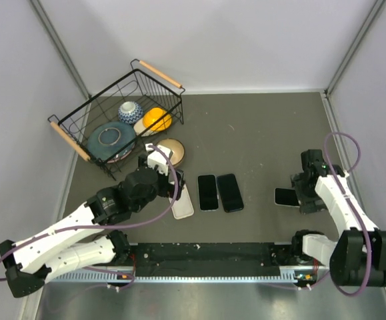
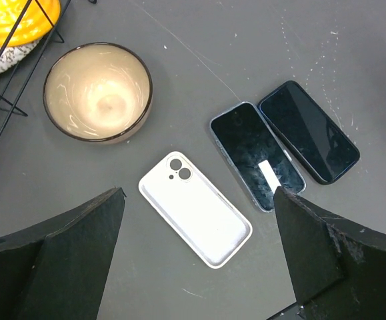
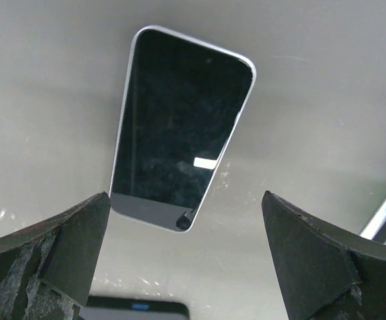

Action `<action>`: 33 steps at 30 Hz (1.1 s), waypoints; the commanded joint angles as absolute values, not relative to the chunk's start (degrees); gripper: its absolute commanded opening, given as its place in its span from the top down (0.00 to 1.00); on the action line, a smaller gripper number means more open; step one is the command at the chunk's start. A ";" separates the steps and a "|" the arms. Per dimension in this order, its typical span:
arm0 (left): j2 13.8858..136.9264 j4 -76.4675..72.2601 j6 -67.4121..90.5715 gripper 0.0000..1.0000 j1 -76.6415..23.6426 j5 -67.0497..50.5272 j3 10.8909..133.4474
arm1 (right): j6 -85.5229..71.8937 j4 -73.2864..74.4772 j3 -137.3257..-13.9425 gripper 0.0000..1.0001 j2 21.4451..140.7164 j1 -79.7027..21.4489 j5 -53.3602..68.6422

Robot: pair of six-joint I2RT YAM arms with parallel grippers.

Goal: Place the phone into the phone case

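Top view: white case under left gripper, jaws wide, holding nothing. Two middle phones just right of case. Right phone beside right gripper, also wide, empty; that arm nearer.
Left wrist: case empty, slants far-left to near-right.
Right wrist: right phone flat, long side pointing away from hand. Grey table flat, room around phone.

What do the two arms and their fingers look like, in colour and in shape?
Both arms have white links and black round joints: the left arm, the right arm. A thin purple cable runs along each. The fingers are black and wedge-shaped, with a rough, scuffed surface.
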State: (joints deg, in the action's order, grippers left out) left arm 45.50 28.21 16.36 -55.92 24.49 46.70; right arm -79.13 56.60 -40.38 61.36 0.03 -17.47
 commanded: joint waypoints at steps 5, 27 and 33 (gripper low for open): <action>42.02 28.12 20.04 0.01 -55.72 25.93 45.18 | -81.65 54.58 -43.06 0.04 69.07 5.36 -14.59; 38.14 28.39 19.34 0.03 -55.72 26.37 43.07 | -81.47 49.22 -45.62 0.04 82.18 7.65 -13.71; 38.06 28.04 19.34 0.03 -55.72 26.37 42.98 | -82.00 48.61 -45.35 0.06 83.05 7.74 -14.24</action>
